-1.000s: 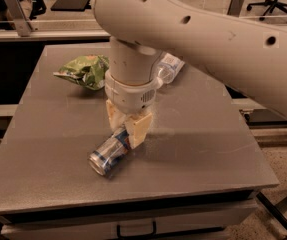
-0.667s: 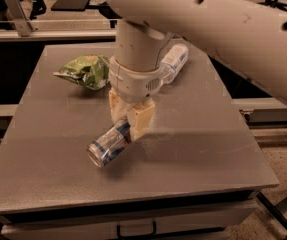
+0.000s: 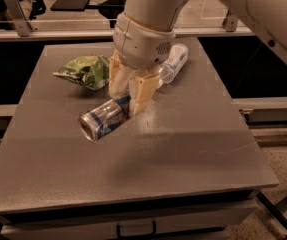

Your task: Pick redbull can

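A slim blue and silver metal redbull can (image 3: 103, 118) is held on its side, tilted, clear of the flat grey table (image 3: 193, 149), with its shadow cast below. The can's far end is pinched between the cream fingers of the gripper (image 3: 125, 104), which is set just above the can. Behind the can lie a crumpled green bag (image 3: 85, 71) on the left and a clear plastic bottle (image 3: 175, 59) on the right. The grasp is judged made. A steady raise is called for next.

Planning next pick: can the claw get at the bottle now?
Probably not: the claw, over the middle of the table, is shut on the redbull can, and the bottle lies behind it.
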Tool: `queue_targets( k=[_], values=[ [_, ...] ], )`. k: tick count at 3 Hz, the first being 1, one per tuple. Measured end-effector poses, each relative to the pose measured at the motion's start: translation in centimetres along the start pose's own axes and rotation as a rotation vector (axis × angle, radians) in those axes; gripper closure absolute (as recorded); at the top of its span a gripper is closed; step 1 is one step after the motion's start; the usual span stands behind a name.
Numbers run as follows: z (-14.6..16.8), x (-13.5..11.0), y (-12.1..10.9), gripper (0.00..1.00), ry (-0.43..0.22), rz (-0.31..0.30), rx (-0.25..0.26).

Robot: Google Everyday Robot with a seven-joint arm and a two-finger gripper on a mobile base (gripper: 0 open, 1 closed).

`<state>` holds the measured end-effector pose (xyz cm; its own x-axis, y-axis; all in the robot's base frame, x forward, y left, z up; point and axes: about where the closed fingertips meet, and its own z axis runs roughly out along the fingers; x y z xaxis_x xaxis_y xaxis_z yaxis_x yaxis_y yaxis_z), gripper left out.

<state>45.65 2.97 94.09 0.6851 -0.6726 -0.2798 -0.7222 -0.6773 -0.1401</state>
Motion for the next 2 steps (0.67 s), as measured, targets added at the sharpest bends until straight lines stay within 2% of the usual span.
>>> queue_targets(
  k=[1, 2],
  values=[
    [-2.07, -0.51, -0.56, 1.00, -0.049, 0.033, 0.059],
    [-2.00, -0.70, -1.35, 1.00, -0.049, 0.027, 0.085]
  ],
)
